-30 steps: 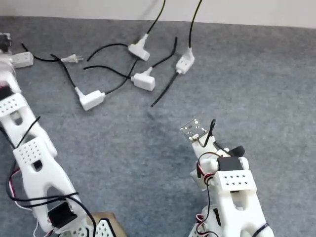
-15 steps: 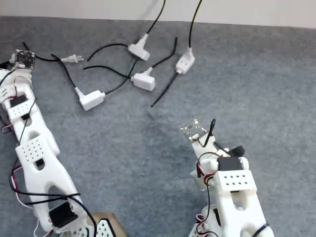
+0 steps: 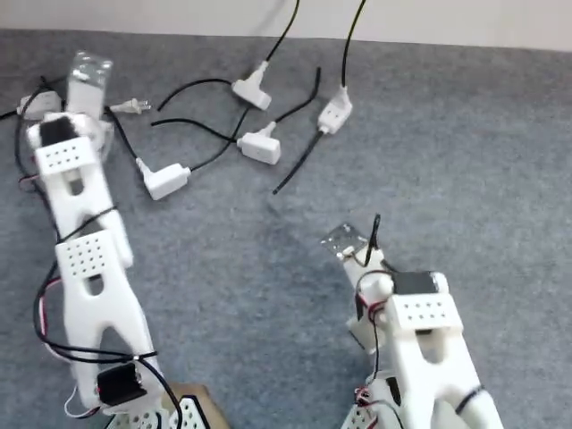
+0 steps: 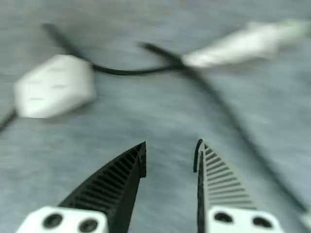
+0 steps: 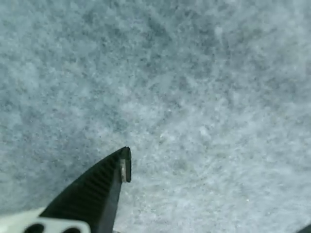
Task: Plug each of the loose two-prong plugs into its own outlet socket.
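Several white outlet sockets on black cords lie across the far side of the grey carpet: one (image 3: 253,91), another (image 3: 334,112), a third (image 3: 259,143), and one nearer (image 3: 166,180). A small two-prong plug (image 3: 134,107) lies at the far left. My left gripper (image 3: 89,71) hovers there, open and holding nothing. The left wrist view shows its open fingers (image 4: 124,177) above the carpet, a white socket (image 4: 53,92) and a blurred white plug (image 4: 252,43) just beyond them. My right gripper (image 3: 344,239) sits low over bare carpet, open, with one finger (image 5: 114,177) in its wrist view.
Black cords (image 3: 201,125) cross and loop between the sockets at the back. Two cords (image 3: 286,31) run off the far edge. Bare carpet (image 3: 268,286) lies between the two arms. A brown block corner (image 3: 192,393) shows at the front edge.
My left arm has swung in from the left edge, bringing its gripper over the far-left plug area. The right arm shifted slightly; sockets and plugs lie as before.
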### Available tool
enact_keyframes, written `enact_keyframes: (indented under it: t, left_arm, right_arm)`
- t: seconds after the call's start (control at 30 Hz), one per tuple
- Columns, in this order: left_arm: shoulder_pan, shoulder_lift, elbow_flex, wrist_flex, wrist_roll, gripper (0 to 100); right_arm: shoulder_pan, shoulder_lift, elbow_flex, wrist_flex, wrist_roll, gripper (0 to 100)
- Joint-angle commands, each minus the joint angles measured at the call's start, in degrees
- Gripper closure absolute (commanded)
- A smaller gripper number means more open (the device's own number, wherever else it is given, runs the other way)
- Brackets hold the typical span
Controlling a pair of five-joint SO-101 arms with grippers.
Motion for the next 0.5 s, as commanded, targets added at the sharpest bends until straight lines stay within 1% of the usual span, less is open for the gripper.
enact_keyframes:
  t: [0.0, 0.1, 0.2, 0.3, 0.47]
  left_arm:
    - [-2.15, -7.69, -2.77, -1.49, 0.88, 81]
    - [-4.97, -7.78, -1.45, -7.03, 0.88, 81]
    - [-6.90, -7.52, -1.01, -14.51, 0.88, 81]
    - [-7.52, -6.46, 2.15, -25.14, 0.88, 81]
    - [-5.41, -1.01, 11.47, -45.27, 0.44, 81]
  right_arm:
    - [-3.91, 4.26, -3.12, 0.48, 0.70, 45.3]
    - [-7.08, 5.14, -2.42, 0.40, 0.70, 45.3]
    - [-8.04, 4.18, -2.24, 0.40, 0.70, 45.3]
    - [-8.04, 3.65, -1.89, 0.40, 0.70, 45.3]
    - [-8.04, 3.65, -1.89, 0.40, 0.70, 45.3]
